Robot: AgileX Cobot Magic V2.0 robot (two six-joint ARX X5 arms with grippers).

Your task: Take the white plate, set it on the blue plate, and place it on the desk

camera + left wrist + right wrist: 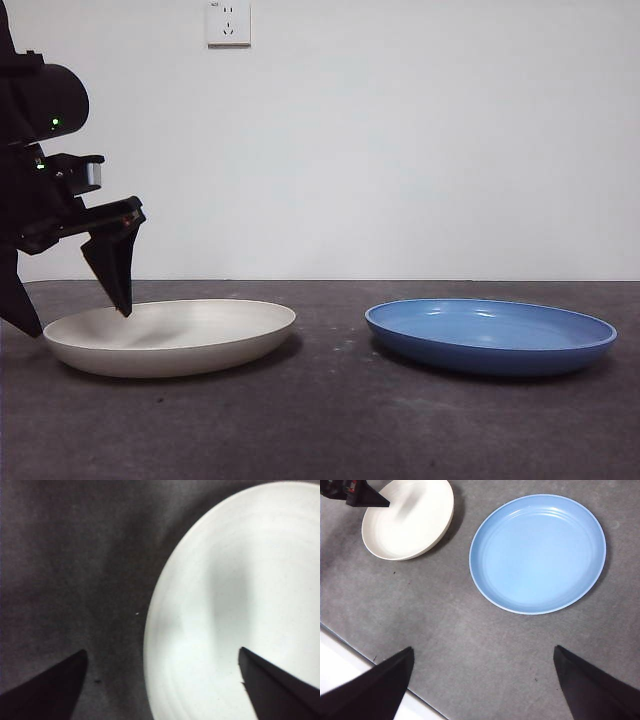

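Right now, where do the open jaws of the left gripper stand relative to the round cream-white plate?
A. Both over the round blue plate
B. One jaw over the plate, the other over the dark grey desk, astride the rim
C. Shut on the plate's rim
B: in the left wrist view the left gripper has the white plate's rim between its open jaws, the desk under the other.

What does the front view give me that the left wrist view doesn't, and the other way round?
Only the front view shows the blue plate, apart from the white plate on the desk, and a wall socket. Only the left wrist view gives a close look from above at the left end effector open, straddling the white plate's rim, one jaw over the plate, the other over bare desk. Both show the white plate, the desk and the left end effector at that plate's edge.
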